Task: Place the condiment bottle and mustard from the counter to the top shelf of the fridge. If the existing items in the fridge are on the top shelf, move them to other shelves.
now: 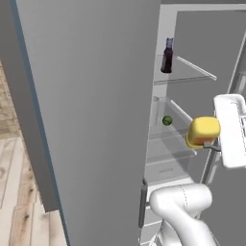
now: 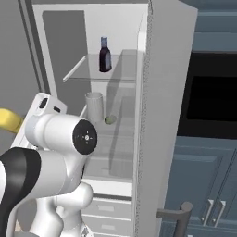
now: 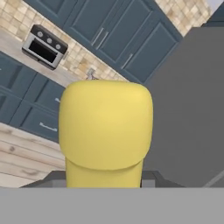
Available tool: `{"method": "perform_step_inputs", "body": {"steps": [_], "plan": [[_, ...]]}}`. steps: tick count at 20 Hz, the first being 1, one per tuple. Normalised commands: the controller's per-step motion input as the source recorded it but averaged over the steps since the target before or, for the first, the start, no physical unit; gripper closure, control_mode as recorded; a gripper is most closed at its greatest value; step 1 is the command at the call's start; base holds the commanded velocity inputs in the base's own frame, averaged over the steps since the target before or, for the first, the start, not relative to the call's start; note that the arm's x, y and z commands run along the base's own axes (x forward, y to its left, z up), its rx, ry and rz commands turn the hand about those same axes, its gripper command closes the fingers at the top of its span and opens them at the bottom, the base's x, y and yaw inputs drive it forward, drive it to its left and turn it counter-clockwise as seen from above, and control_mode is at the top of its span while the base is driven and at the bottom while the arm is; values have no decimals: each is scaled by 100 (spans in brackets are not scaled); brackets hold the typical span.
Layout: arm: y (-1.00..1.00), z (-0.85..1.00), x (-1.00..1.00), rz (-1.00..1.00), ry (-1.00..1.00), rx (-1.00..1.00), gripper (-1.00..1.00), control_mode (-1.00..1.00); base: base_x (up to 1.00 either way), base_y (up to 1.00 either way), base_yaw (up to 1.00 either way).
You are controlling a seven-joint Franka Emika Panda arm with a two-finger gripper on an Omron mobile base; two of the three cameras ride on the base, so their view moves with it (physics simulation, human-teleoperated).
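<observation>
Presently, from the left base view, the squat yellow mustard squeeze bottle point(image 1: 203, 131) is sitting clamped in the jaws of the gripper point(image 1: 210, 144), just outside the open grey fridge point(image 1: 96, 96). The dark blue-capped condiment bottle point(image 1: 167, 56) is standing on the top shelf point(image 1: 185, 77); the small green ball point(image 1: 166, 120) is lying one shelf lower. From the right base view, the pale translucent cylinder point(image 2: 94, 107) is standing beside that ball. From the hand view, the mustard is occupying the centre.
</observation>
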Motion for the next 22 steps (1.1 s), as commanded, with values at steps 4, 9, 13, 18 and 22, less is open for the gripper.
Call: {"method": "perform_step_inputs", "body": {"steps": [4, 9, 13, 18, 22], "plan": [[0, 0, 0, 0, 0, 0, 100, 100, 1, -22, 0], [-1, 10, 0, -10, -5, 5, 100, -100, 0, -1, 0], [0, 46, 2, -38, 0, 16, 100, -100, 0, 0, 0], [-3, 45, 32, -47, 4, 23, 100, -100, 0, 0, 0], [-9, 37, 40, -43, 21, 28, 100, -100, 0, 0, 0]]}}
